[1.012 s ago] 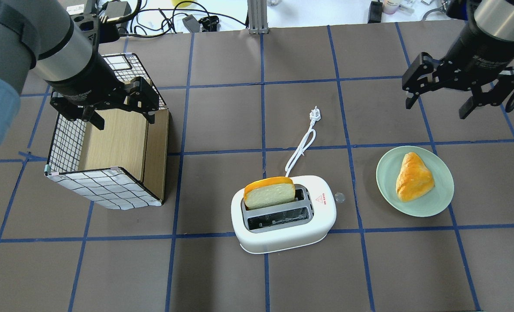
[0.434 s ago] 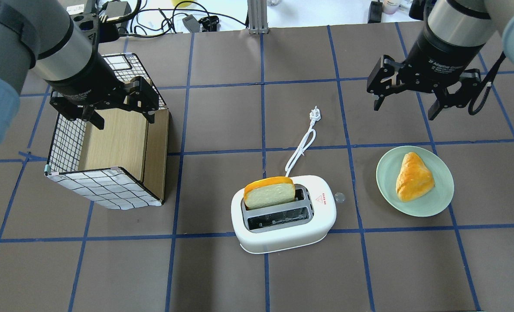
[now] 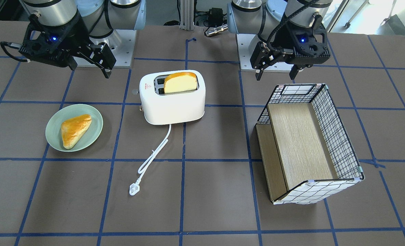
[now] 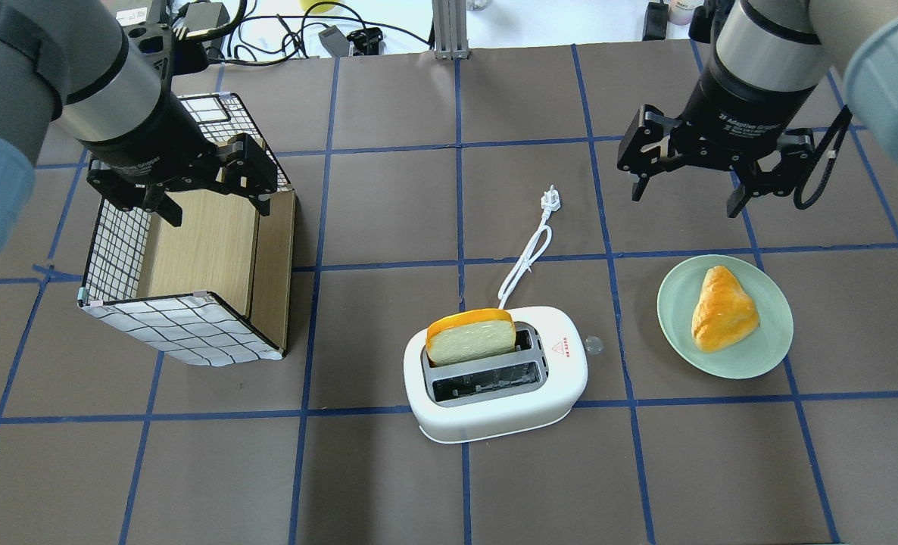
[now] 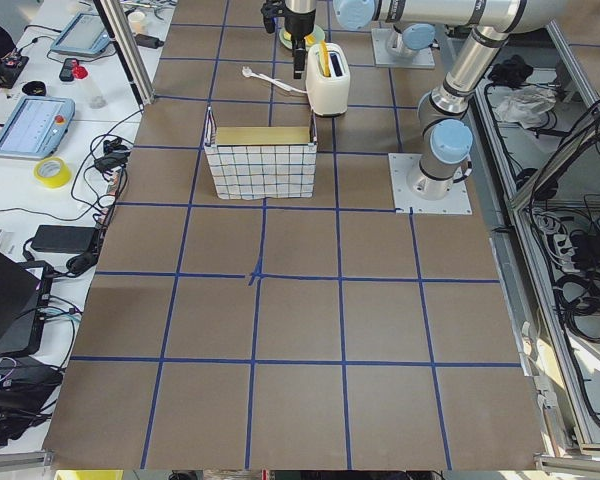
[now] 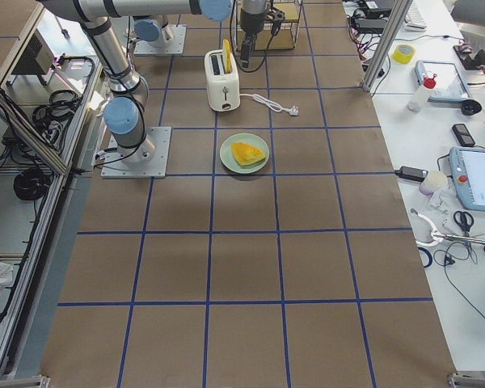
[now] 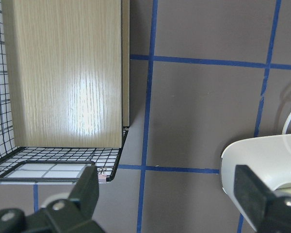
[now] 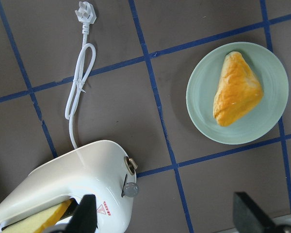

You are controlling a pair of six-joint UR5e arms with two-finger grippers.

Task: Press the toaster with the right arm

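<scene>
Toaster (image 3: 173,102) stands mid-table between plate (image 3: 96,118) and basket (image 3: 335,133) in the front view, a rigid, smooth shell judged light enough to skid; overhead, the right gripper (image 4: 684,200) hangs spread and empty, well apart; the right wrist view shows the end lever (image 8: 130,189), probably the press point.

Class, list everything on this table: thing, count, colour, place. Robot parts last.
toaster: one, white, middle of the table
bread slice: one, pale with orange crust, upright in toaster's far slot
cord with plug: one, white, lying beyond toaster, unplugged
plate: one, pale green, robot's right of toaster
pastry: one, golden, on plate
wire basket: one, black grid, white lining, wooden panels, robot's left
left gripper: one, black, open, above basket
right gripper: one, black, open, raised near plate
</scene>
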